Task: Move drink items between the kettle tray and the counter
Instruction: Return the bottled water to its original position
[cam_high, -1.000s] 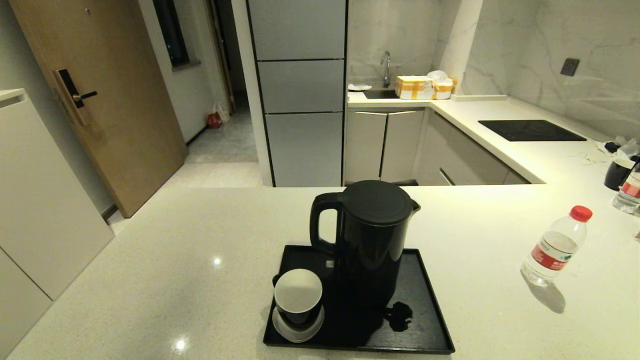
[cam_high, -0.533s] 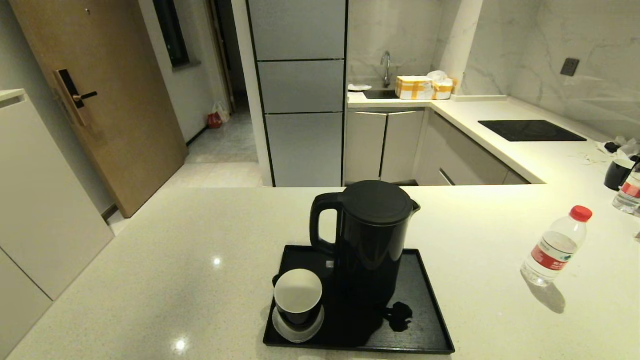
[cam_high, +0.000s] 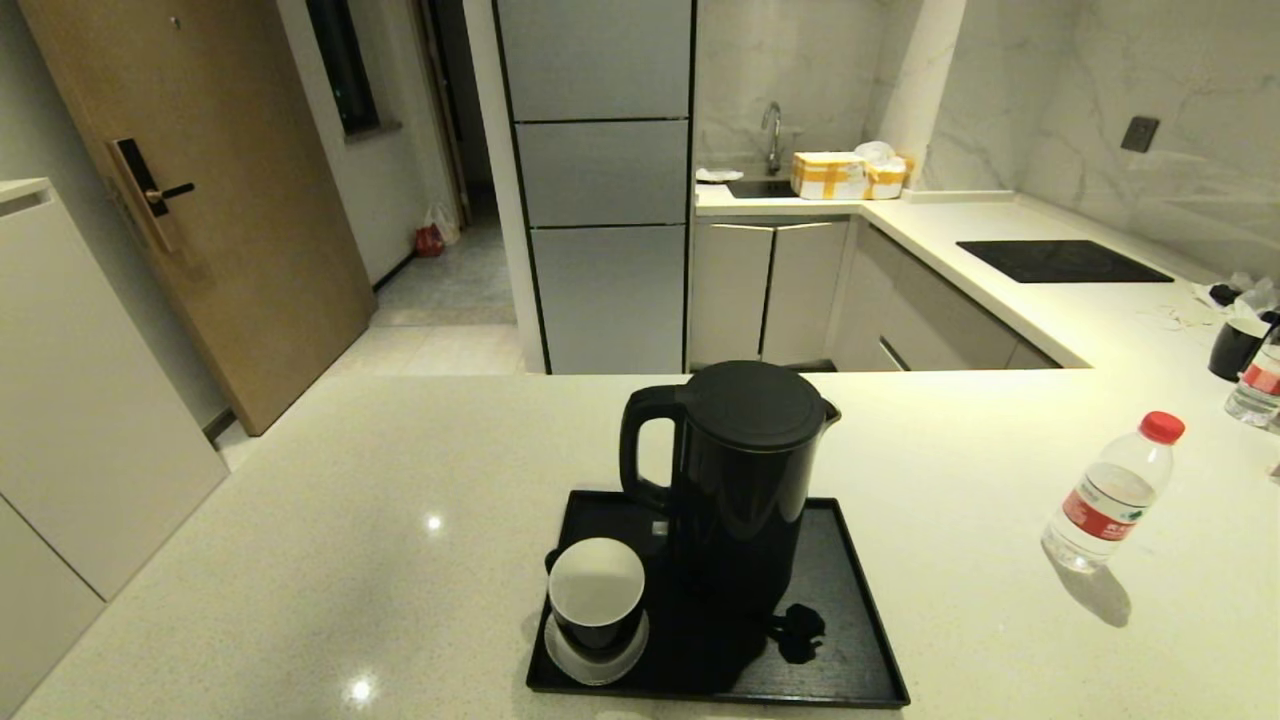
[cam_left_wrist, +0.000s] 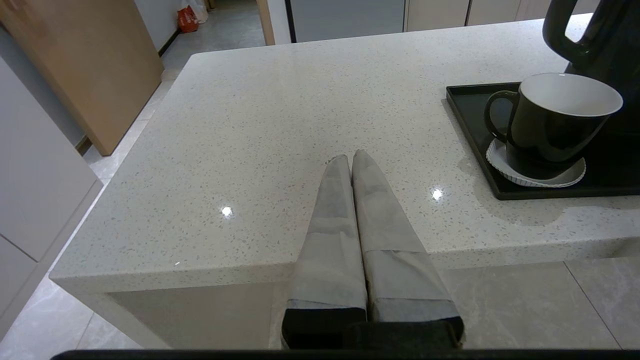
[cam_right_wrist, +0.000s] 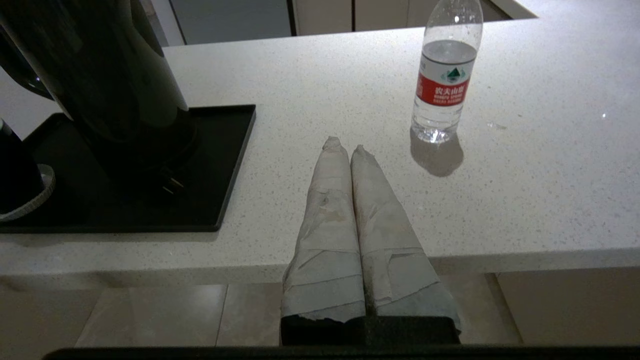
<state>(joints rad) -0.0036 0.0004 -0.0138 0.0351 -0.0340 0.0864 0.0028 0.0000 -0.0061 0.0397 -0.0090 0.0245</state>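
My right hand (cam_right_wrist: 342, 146), fingers pressed together, is nearer the upright bottle (cam_right_wrist: 446, 80), just ahead and outward.

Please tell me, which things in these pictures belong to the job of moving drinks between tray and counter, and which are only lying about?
Belong to the job:
tall black electric kettle
small black cup, white inside
clear plastic bottle with red cap
flat rectangular black tray
pale speckled stone counter

Only lying about:
white saucer under the cup
glossy black cooktop
yellow-taped boxes
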